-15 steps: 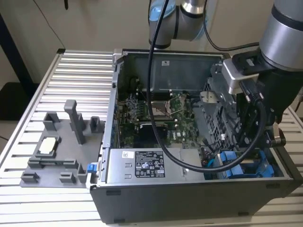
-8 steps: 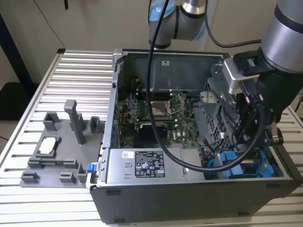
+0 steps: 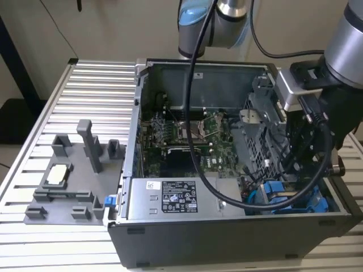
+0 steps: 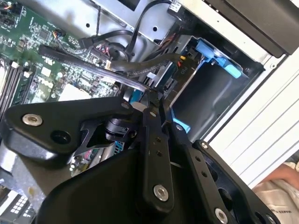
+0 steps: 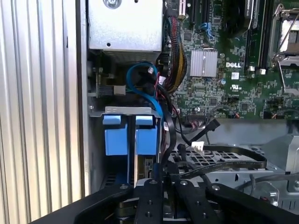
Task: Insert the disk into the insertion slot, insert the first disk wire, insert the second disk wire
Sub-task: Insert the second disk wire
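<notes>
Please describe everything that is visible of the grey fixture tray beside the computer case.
The fixture tray is matte grey, plastic by its look, lying flat on the ribbed metal table, at the exterior view's left of the open computer case. It carries one tall post, shorter blocks and low brackets. A pale square piece rests in one recess.

light: bright, even | glare: table slats (image 5: 37, 112) | shadow: case interior | blur: perhaps slight

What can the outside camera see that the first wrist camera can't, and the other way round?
The exterior view takes in the grey fixture tray with upright posts beside the computer case, and the robot arm above it. The first wrist view looks closely at a silver heatsink and a bundle of coloured wires. Both show the green motherboard and blue plastic tabs.
</notes>
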`<state>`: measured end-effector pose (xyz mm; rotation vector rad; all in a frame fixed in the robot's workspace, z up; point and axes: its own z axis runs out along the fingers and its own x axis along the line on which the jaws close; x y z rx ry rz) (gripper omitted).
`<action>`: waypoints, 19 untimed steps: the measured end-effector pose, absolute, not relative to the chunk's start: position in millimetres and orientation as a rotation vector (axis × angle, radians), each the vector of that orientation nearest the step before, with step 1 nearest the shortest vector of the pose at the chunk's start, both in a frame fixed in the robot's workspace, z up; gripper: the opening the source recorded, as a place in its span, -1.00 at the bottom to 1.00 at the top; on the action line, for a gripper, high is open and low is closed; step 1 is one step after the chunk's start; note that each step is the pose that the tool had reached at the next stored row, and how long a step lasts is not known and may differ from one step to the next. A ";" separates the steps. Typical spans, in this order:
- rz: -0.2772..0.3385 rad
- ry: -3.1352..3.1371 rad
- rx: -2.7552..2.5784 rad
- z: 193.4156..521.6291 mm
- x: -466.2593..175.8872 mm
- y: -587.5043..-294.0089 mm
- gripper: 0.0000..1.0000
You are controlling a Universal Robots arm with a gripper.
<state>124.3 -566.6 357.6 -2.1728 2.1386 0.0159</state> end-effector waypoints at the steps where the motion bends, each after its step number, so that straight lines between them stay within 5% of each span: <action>1: 0.026 2.144 -2.177 357.6 125.7 -567.1 -0.68; 19: 0.079 2.199 -2.168 356.8 134.9 -578.8 -0.68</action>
